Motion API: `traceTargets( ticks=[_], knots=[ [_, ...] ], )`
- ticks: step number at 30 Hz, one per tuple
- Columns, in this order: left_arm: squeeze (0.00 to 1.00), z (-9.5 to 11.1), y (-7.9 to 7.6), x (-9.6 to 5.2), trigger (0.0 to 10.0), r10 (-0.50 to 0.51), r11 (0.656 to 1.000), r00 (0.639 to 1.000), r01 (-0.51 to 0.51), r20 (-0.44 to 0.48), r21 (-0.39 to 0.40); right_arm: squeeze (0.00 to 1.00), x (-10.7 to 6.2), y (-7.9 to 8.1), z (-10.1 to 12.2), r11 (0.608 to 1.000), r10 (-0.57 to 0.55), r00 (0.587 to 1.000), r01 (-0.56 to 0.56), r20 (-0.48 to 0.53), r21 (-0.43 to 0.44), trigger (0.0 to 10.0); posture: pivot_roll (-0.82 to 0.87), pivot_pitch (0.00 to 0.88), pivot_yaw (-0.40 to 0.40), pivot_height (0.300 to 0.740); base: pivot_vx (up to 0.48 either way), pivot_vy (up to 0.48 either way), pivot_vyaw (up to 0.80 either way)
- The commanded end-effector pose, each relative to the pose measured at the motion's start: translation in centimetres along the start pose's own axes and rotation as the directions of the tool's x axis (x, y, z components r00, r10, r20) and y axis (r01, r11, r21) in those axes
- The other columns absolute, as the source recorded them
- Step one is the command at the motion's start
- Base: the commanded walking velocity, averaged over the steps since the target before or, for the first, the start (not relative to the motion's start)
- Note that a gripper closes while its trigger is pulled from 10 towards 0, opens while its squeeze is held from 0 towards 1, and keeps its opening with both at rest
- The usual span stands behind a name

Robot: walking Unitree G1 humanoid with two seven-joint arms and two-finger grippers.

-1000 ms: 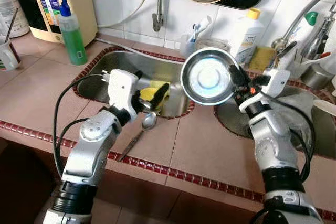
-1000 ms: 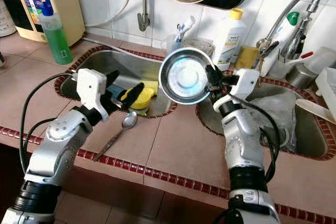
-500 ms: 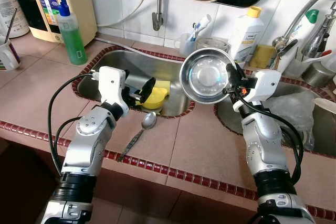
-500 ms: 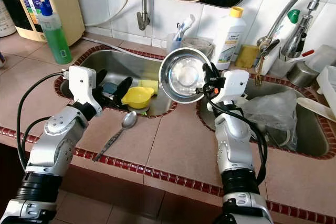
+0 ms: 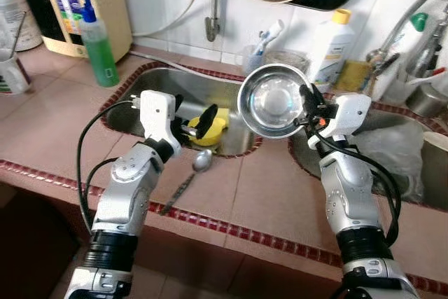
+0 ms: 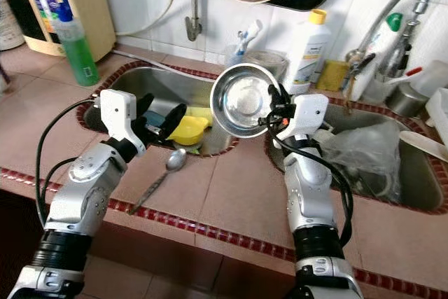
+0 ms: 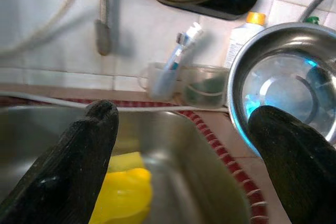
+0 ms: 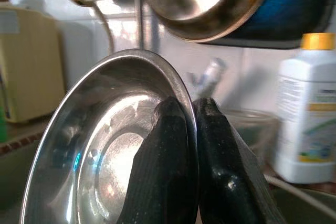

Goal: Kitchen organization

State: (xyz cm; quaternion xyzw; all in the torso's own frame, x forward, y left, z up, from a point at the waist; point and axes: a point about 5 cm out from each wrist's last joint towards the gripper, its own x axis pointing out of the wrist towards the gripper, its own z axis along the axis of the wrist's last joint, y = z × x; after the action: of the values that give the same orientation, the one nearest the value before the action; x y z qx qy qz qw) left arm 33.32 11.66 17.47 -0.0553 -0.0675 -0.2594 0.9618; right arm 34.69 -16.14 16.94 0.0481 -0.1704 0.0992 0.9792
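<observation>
**Q:** What are your hands doing right now?

**A:** My right gripper [image 6: 268, 111] is pinched tight on the rim of a round steel bowl [image 6: 240, 108], one finger inside and one outside. I hold the bowl up on edge above the tiled counter [image 5: 266, 201], between the two sinks, its hollow facing my camera. My left gripper [image 5: 190, 118] hangs over the left sink [image 5: 140, 99] with its fingers spread wide and nothing between them.

**Q:** What has just changed?

**A:** A second ago my left fingers were open in the air above that sink, where the yellow cup [image 5: 205, 129] lies. Since then the left gripper has moved a little at about the same height, and the cup sits free in the basin, just beyond my fingertips. The bowl has hardly moved; it has only turned a little in my grip.

**Q:** What does that mean for tidying the kitchen?

**A:** I judge the bowl is the item in hand and still needs a resting place, perhaps the right sink [image 6: 413, 187] or a rack I cannot see. The cup stays unsorted. A spoon [image 5: 192, 173] lies on the counter near the left sink's edge, also waiting.
</observation>
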Motion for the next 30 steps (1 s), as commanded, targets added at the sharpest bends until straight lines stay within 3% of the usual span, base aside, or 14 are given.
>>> traceTargets(
  ticks=[1, 15, 30],
  knots=[
    [0.00, 0.38, 0.09, 0.16, 10.0, -0.015, 1.000, 1.000, 0.015, 0.012, 0.012, 0.00, 0.06, 0.31, -0.03, 1.000, 0.003, 1.000, -0.003, 0.009, 0.001, 10.0, 0.08, 0.000, -0.055, 0.740, 0.000, 0.420, 0.00],
    [0.00, 0.69, -0.17, 0.49, 10.0, -0.047, 0.999, 0.998, 0.046, 0.029, 0.023, 0.00, 0.28, 0.49, -0.14, 1.000, 0.002, 1.000, -0.002, 0.008, -0.004, 10.0, 0.09, 0.000, -0.049, 0.740, 0.000, 0.374, 0.00],
    [0.00, 0.42, 0.04, 0.58, 10.0, -0.039, 0.994, 0.999, 0.038, 0.008, 0.102, 0.00, 0.41, 0.06, -0.18, 1.000, -0.011, 1.000, 0.011, 0.005, -0.014, 10.0, 0.08, 0.000, -0.051, 0.740, 0.000, 0.000, 0.00]
  ],
)
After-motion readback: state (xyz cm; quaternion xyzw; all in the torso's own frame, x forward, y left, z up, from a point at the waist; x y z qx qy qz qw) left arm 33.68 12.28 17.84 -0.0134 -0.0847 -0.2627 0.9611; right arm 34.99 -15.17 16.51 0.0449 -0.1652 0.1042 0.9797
